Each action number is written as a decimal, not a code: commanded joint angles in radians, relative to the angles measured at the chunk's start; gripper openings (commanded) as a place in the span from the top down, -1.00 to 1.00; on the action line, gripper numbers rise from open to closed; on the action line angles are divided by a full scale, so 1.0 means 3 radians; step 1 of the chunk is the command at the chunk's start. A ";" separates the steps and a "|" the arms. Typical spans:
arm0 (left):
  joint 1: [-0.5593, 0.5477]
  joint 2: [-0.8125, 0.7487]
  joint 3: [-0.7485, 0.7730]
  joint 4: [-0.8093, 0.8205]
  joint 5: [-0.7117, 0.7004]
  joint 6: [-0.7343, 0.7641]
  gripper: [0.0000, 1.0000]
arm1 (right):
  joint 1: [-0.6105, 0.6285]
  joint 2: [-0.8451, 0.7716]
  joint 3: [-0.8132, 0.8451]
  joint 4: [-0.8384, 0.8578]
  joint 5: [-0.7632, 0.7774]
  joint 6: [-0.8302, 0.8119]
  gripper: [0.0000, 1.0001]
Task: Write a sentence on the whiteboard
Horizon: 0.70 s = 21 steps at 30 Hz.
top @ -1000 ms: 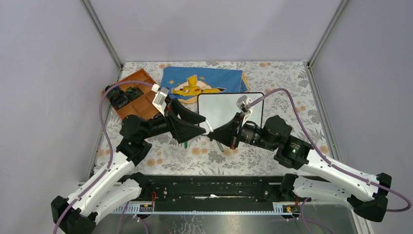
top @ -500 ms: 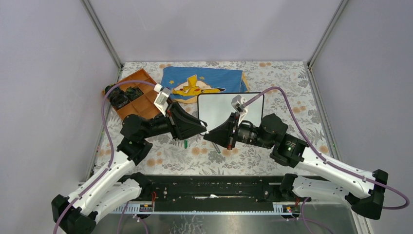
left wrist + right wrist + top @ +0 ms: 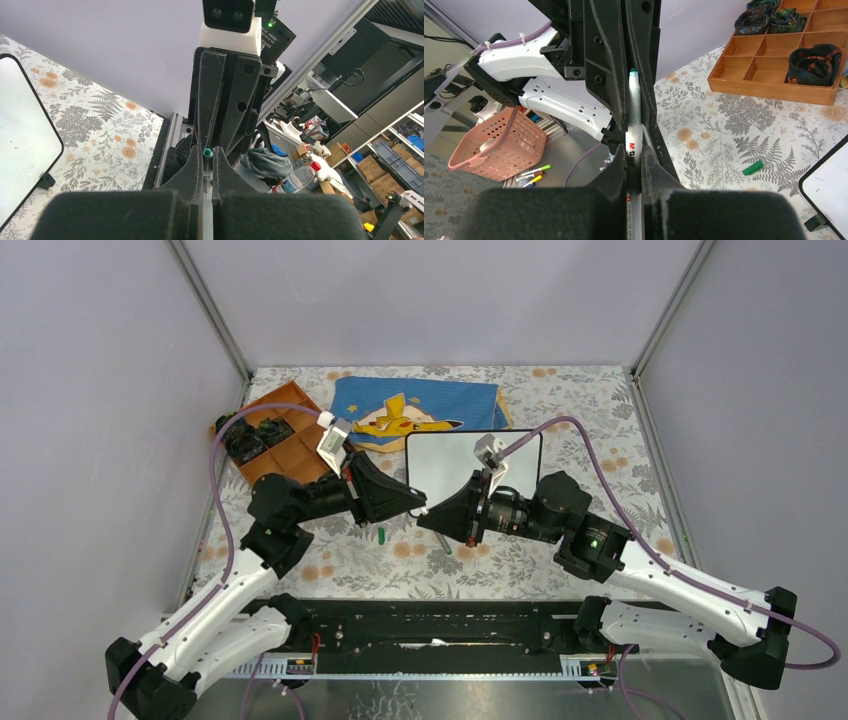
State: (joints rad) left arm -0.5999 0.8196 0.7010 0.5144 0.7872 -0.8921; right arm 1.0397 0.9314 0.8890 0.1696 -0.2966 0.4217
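The whiteboard (image 3: 455, 462) lies flat mid-table, its white face blank; no sentence shows on it. Its edge also appears in the left wrist view (image 3: 22, 145) and the right wrist view (image 3: 830, 187). A white marker (image 3: 634, 107) with a green tip hangs in the air between my two grippers, in front of the board. My right gripper (image 3: 634, 156) is shut on its barrel. My left gripper (image 3: 207, 156) faces it and is shut on the marker's (image 3: 207, 153) green end. From above, the left gripper (image 3: 414, 506) and the right gripper (image 3: 429, 521) meet tip to tip.
A small green cap (image 3: 381, 535) lies on the flowered tablecloth below the left gripper, also seen as the cap (image 3: 752, 167). A wooden compartment tray (image 3: 272, 445) stands at back left. The blue Pikachu cloth (image 3: 415, 408) lies behind the board.
My left gripper has closed from open onto the marker's end. The right arm moved slightly left with the marker and keeps its hold.
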 commanded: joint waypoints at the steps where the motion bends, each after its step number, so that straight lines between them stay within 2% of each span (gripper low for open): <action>1: -0.0034 -0.0081 0.0066 0.0157 -0.0215 -0.0067 1.00 | -0.0004 -0.0040 0.0181 0.0120 -0.0002 0.0033 0.73; 4: -0.0035 -0.0176 0.0017 0.0262 -0.0569 -0.0156 1.00 | -0.0004 -0.0133 0.0172 0.0174 0.0168 0.0066 -0.05; 6: -0.0032 -0.0209 0.0003 0.0351 -0.0833 -0.0264 1.00 | -0.0005 -0.0208 0.0153 0.0248 0.0300 0.0083 -0.34; 8: -0.0032 -0.0221 -0.0004 0.0444 -0.1146 -0.0379 1.00 | -0.0008 -0.0282 0.0125 0.0349 0.0447 0.0103 -0.53; 11: -0.0035 -0.0216 -0.0044 0.0662 -0.1539 -0.0621 1.00 | -0.0005 -0.0381 0.0045 0.0607 0.0686 0.0155 -0.60; 16: -0.0075 -0.0164 -0.0177 0.1144 -0.2138 -0.0998 1.00 | -0.0007 -0.0365 -0.0017 0.1063 0.1077 0.0517 -0.57; 18: -0.0107 -0.0130 -0.0234 0.1337 -0.2321 -0.1113 1.00 | -0.0012 -0.0262 0.0103 0.1043 0.1180 0.0650 -0.55; 21: -0.0147 -0.0091 -0.0230 0.1424 -0.2470 -0.1191 1.00 | -0.0009 -0.0075 0.0318 0.0981 0.1073 0.0757 -0.53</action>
State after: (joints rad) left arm -0.6254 0.7822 0.6422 0.7811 0.1913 -1.1728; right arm 1.0397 0.8478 0.8986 0.3935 -0.0143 0.5648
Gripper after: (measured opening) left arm 0.039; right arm 0.774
